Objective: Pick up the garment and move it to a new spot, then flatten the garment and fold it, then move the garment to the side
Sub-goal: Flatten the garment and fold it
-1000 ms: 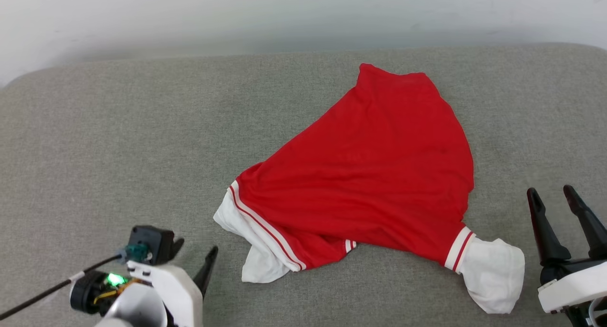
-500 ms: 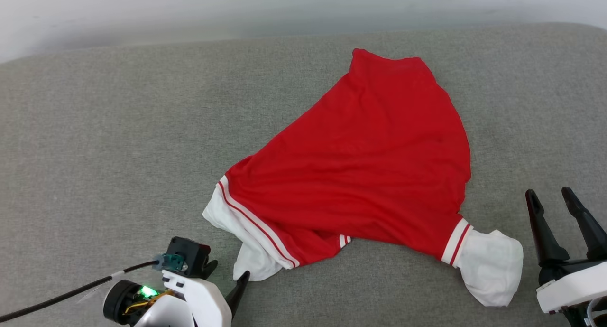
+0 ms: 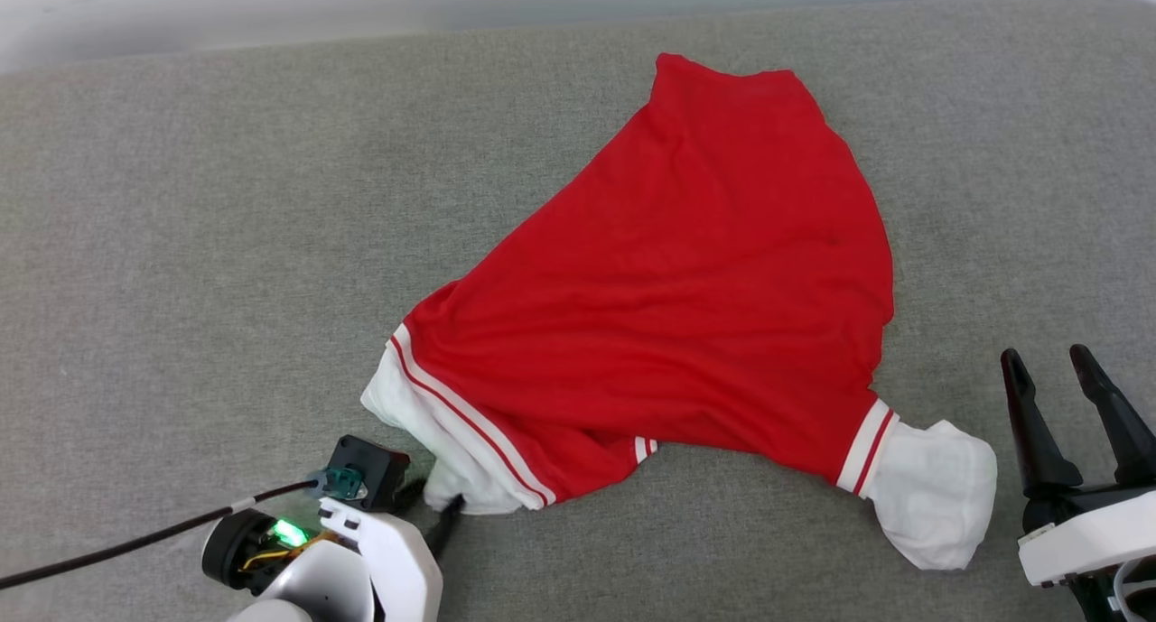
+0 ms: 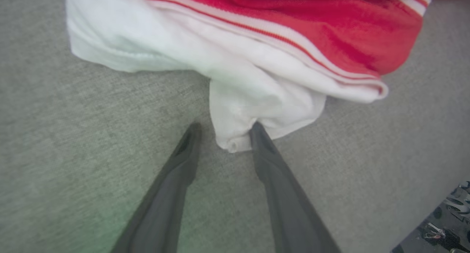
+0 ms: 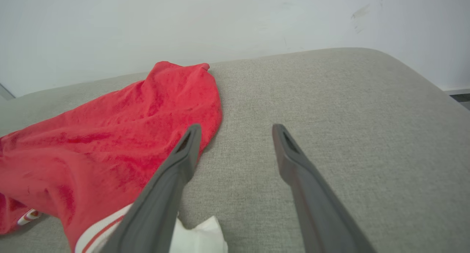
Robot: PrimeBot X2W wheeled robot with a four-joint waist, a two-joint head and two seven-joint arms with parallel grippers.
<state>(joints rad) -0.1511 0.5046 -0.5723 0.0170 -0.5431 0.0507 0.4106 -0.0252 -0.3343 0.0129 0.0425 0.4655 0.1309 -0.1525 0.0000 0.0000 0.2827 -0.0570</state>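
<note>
You're at the pick-up: your left gripper [image 4: 224, 130] straddles the white sleeve [image 4: 253, 98] of the jersey [image 3: 686, 288], jaws spread. Next, pinch it. Your right gripper [image 3: 1046, 358] sits aside, jaws spread, empty.

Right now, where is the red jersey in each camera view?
Head view: the jersey lies across the centre and right, white sleeves toward the bottom.
Left wrist view: the jersey runs along the top, one white sleeve reaching down to the left gripper.
Right wrist view: the jersey covers the left side, down to the bottom edge.
Shared landmark: the grey cushion beneath it.
</note>
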